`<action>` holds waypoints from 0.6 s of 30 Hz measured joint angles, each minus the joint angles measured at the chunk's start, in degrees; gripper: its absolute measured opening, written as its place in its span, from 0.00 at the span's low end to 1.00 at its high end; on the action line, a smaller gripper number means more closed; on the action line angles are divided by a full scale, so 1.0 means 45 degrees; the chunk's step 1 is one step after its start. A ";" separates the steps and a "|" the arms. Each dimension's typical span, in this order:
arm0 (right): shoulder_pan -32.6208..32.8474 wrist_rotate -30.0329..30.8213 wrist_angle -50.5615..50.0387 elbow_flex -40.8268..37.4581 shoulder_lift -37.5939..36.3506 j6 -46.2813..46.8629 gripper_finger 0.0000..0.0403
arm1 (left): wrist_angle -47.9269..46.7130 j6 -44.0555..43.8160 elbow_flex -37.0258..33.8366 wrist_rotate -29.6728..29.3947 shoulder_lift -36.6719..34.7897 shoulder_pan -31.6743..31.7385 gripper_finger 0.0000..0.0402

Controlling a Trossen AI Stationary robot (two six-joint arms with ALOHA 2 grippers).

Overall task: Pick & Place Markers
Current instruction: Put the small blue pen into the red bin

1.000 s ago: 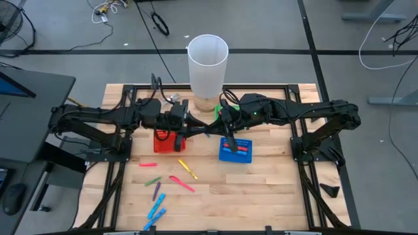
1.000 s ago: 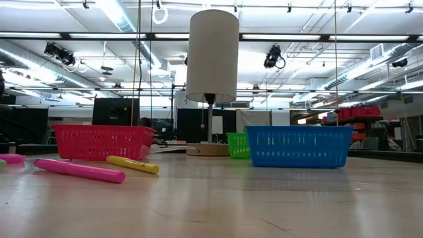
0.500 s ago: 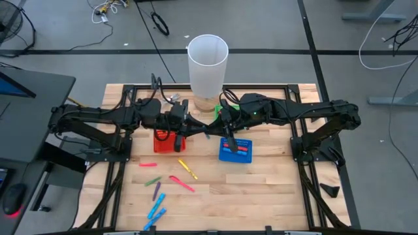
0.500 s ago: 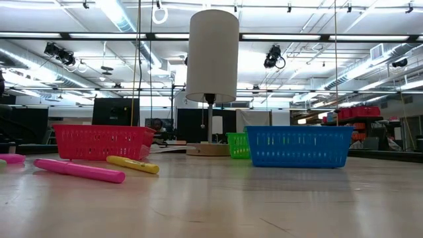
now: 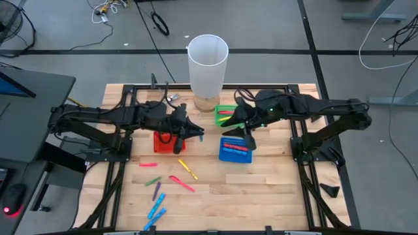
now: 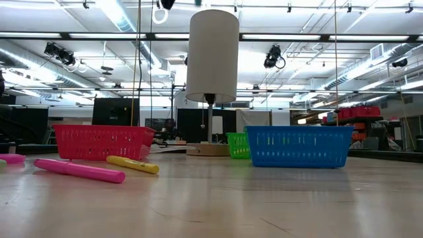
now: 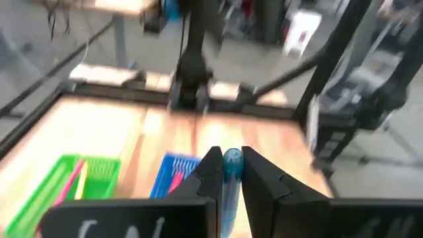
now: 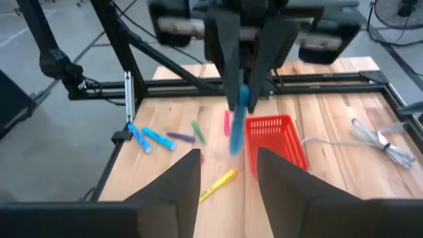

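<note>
Pale wooden worktop [image 5: 261, 189] on grey floor, cables lying around. Left end effector [image 5: 196, 134] at frame centre, pinched tight on a light blue marker [image 7: 231, 173]. Right end effector [image 5: 247, 139] over blue basket [image 5: 234, 150], fingers parted, empty. More markers [image 5: 171, 179] scattered lower left on the wood. Red basket [image 5: 166, 141], green basket [image 5: 225, 115], white cylinder [image 5: 208, 65] behind

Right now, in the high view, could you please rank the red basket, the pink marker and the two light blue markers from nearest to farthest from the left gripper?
1. Red basket, just beside the left gripper.
2. Pink marker, mid-table.
3. Two light blue markers, near the table's front edge.
</note>
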 joint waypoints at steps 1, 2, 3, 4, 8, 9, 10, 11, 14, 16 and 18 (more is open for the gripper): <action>0.0000 0.0005 -0.0005 0.0000 -0.0088 0.0004 0.37 | -0.0407 0.0035 0.0000 -0.0082 0.0000 0.0000 0.10; 0.0000 0.0005 -0.0028 0.0000 -0.0158 -0.0001 0.37 | -0.0747 0.0047 0.0000 -0.0185 0.0004 0.0009 0.10; 0.0000 0.0004 -0.0015 0.0000 -0.0233 -0.0033 0.37 | -0.1086 0.0069 0.0000 -0.0313 0.0001 0.0035 0.10; 0.0000 0.0005 -0.0062 0.0000 -0.0300 -0.0045 0.37 | -0.1427 0.0088 0.0000 -0.0402 0.0002 0.0080 0.10; 0.0000 0.0018 -0.0348 0.0000 -0.0371 -0.0103 0.36 | -0.3180 0.0088 0.0274 -0.0785 0.0051 0.0207 0.10; -0.0001 0.0023 -0.0380 0.0002 -0.0376 -0.0199 0.36 | -0.3824 0.0089 0.0578 -0.0946 0.0178 0.0225 0.10; 0.0000 0.0027 -0.0417 0.0005 -0.0385 -0.0316 0.36 | -0.4514 0.0169 0.0939 -0.1127 0.0334 0.0243 0.10; 0.0000 0.0029 -0.0457 0.0003 -0.0386 -0.0390 0.36 | -0.5386 0.0317 0.1288 -0.1293 0.0514 0.0285 0.10; 0.0000 0.0024 -0.0523 0.0004 -0.0386 -0.0433 0.36 | -0.7534 0.0749 0.2463 -0.1677 0.1263 0.0382 0.10; -0.0004 0.0024 -0.0523 0.0005 -0.0386 -0.0529 0.36 | -0.9157 0.0935 0.3232 -0.1814 0.1843 0.0482 0.10; 0.0000 0.0024 -0.0561 0.0005 -0.0381 -0.0678 0.36 | -1.0540 0.0950 0.3877 -0.1951 0.2458 0.0515 0.10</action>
